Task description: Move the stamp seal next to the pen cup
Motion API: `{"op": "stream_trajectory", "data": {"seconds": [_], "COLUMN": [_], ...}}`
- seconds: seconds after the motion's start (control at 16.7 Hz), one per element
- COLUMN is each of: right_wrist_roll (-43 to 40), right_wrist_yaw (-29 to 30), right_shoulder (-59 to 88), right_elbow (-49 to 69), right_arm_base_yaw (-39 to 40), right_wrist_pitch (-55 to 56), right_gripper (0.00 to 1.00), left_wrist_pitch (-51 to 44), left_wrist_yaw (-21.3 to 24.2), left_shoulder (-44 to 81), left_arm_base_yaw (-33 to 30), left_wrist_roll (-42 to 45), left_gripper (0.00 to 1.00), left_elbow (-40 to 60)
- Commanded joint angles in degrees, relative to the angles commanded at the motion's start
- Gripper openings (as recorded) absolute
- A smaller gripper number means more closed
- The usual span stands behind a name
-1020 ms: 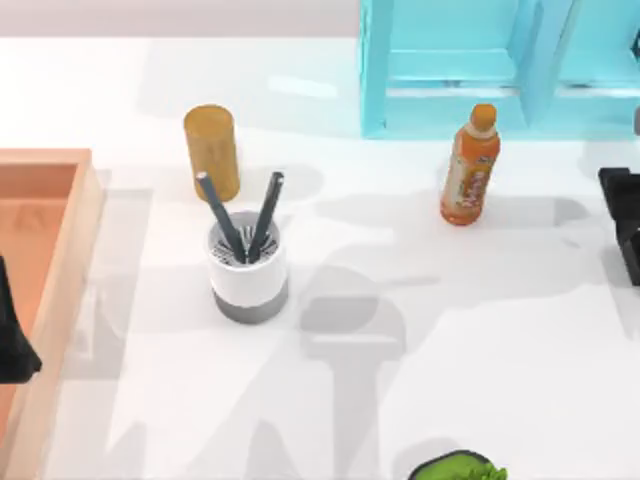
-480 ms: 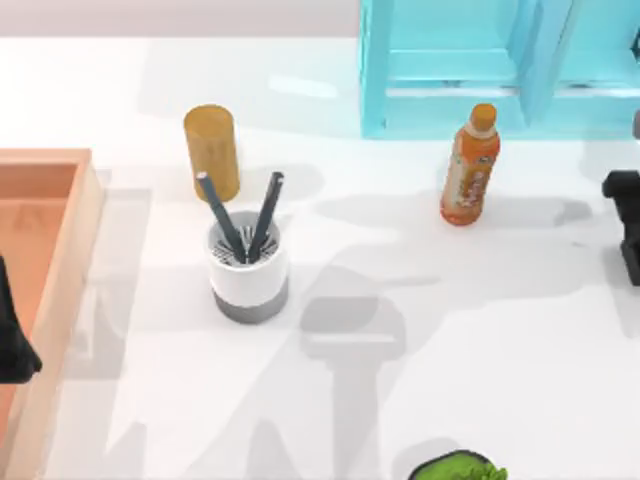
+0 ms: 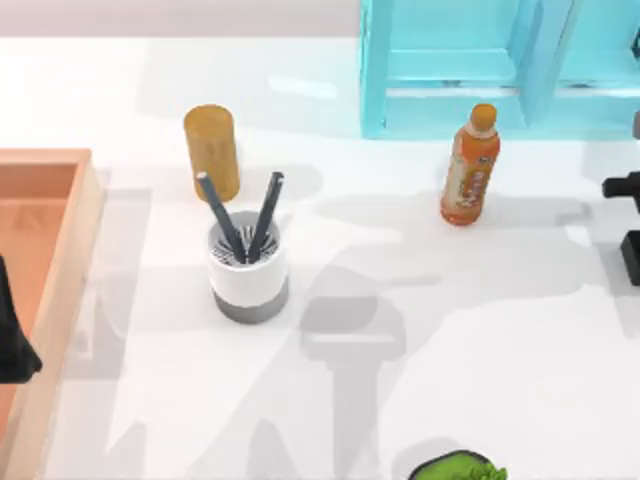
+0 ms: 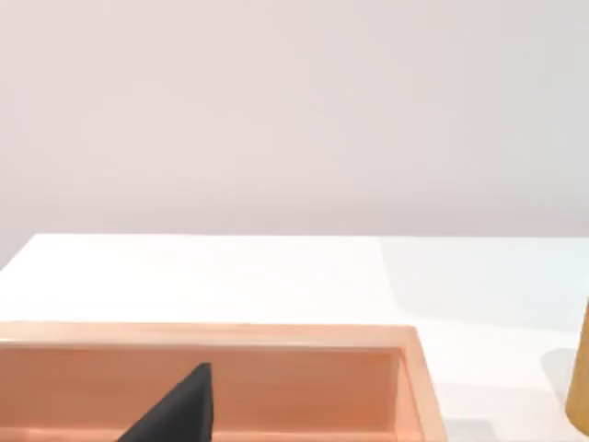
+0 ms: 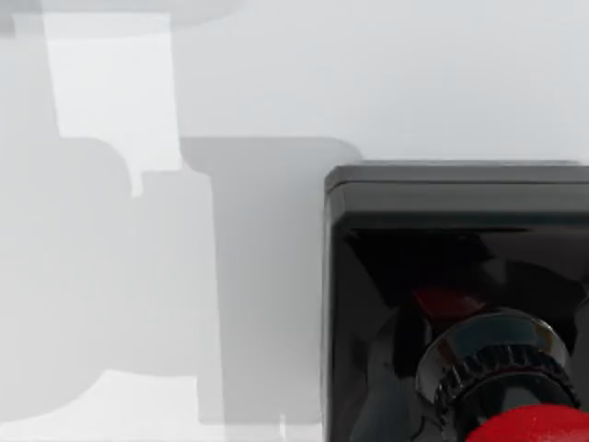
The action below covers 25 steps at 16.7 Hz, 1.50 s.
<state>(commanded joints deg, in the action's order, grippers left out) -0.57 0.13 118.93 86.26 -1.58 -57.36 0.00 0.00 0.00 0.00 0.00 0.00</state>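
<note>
The stamp seal (image 5: pixel 433 276) appears close up in the right wrist view, seen from above: a black square base, a dark ribbed collar and a glossy red knob (image 5: pixel 538 425). It stands on the white table. Dark parts of my right gripper (image 3: pixel 624 187) reach in at the top view's right edge, far from the pen cup (image 3: pixel 248 268). The cup is white with a grey base band, holds two dark pens and stands left of centre. My left gripper (image 3: pixel 10 340) sits parked at the left edge over the wooden tray.
An amber cylinder (image 3: pixel 211 150) stands just behind the pen cup. An orange drink bottle (image 3: pixel 470 167) stands in front of a light blue shelf (image 3: pixel 450 70). A wooden tray (image 3: pixel 60 250) lies along the left edge. A green object (image 3: pixel 460 468) is at the front edge.
The dark mass of my right arm at the top view's right edge has drawn back to the right, so less of it shows. The cup, the bottle and the left arm have not moved.
</note>
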Motion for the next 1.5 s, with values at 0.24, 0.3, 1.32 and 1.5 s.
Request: {"op": "stream_trajectory", "data": {"seconds": [0.24, 0.3, 1.32, 1.5], "right_wrist_roll": [0.0, 0.0, 12.54, 16.2], "right_wrist_yaw": [0.0, 0.0, -0.27, -0.24], "right_shoulder": [0.0, 0.0, 5.63, 5.87], "right_elbow": [0.0, 0.0, 26.04, 33.43], "right_arm_base_yaw": [0.0, 0.0, 12.44, 16.09], "right_wrist_pitch": [0.0, 0.0, -24.6, -30.82], "right_gripper": [0.0, 0.0, 0.0, 0.0], "left_wrist_pitch": [0.0, 0.0, 0.0, 0.0], "left_wrist_yaw": [0.0, 0.0, 0.0, 0.0], "left_shoulder": [0.0, 0.0, 0.0, 0.0], "left_arm_base_yaw": [0.0, 0.0, 0.0, 0.0], "left_wrist_roll": [0.0, 0.0, 0.0, 0.0], "left_gripper": [1.0, 1.0, 1.0, 1.0], "left_elbow": [0.0, 0.0, 0.0, 0.0]}}
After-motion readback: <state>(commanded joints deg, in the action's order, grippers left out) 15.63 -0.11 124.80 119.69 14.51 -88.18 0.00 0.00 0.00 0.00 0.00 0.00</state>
